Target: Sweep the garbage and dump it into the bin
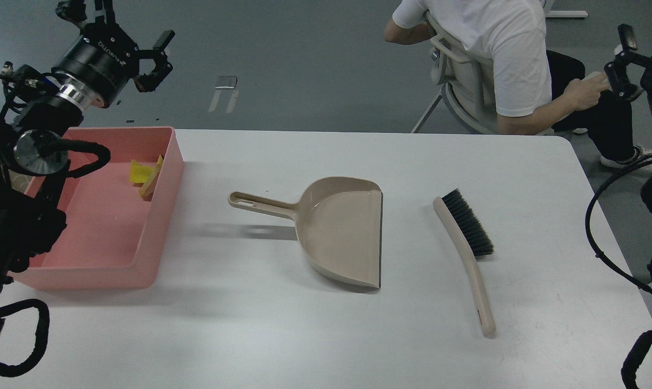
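Note:
The pink bin (pixel 142 273) stands at the table's left edge. The garbage lies inside it against the far right wall: a yellow sponge piece (pixel 138 173) and a pale beige wedge strip (pixel 152 182) leaning beside it. My left gripper (pixel 118 24) is raised high above and behind the bin's far end, open and empty. My right gripper (pixel 647 51) is raised at the top right edge, off the table. Only one of its fingers (pixel 624 38) shows, splayed wide from the body, with nothing in it.
A beige dustpan (pixel 337 232) lies empty mid-table, handle pointing left. A beige brush (pixel 469 246) with black bristles lies to its right. A seated person (pixel 510 59) is behind the table's far right edge. My left arm (pixel 12 227) covers the bin's left side.

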Controlling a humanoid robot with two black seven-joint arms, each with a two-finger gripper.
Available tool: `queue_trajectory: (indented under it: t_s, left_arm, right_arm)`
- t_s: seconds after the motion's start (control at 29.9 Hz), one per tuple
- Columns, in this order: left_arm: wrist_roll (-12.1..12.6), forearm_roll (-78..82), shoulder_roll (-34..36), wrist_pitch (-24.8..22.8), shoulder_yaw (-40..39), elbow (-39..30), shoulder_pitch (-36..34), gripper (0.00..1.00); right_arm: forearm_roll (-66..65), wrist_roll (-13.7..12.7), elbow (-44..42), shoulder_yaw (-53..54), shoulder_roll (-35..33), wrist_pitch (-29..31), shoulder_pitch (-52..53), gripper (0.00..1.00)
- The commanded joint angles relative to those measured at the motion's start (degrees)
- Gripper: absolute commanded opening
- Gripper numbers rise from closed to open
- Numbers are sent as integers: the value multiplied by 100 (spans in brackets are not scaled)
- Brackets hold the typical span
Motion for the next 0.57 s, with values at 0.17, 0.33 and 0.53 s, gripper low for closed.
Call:
queue_trajectory:
  t_s: [0.17,0.33,0.53]
  left_arm:
    - [-30,-437,-794,-69,66,1344,-308,97]
    - [-39,-551,-1207,-113,22,1319,-265,97]
    - [-57,-762,-1278,-347,13,1292,-238,97]
  right_arm:
    - [0,58,-1289,-117,740,34,771,100]
    - [0,145,-1273,-258,951,157,762,100]
    - [9,207,-1255,-258,943,183,710,100]
